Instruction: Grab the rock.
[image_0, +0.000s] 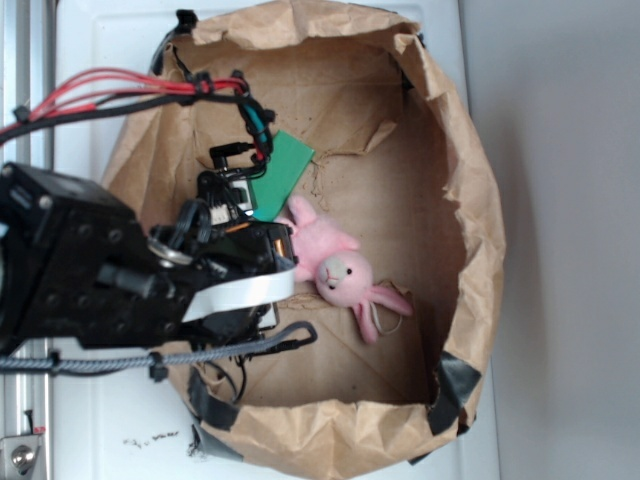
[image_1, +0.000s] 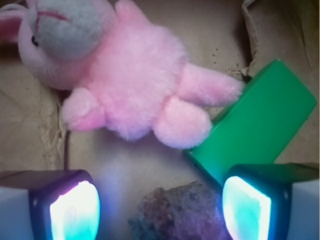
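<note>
Between the spread pads of the claw (image_1: 160, 210), at 6 o'clock, the rock (image_1: 177, 212) is framed; descent, then closure, is required.

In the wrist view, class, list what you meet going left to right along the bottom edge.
Left finger pad → rock → right finger pad. The rock sits between the two pads of the open end effector.

Overhead exterior; close downward wrist view
</note>
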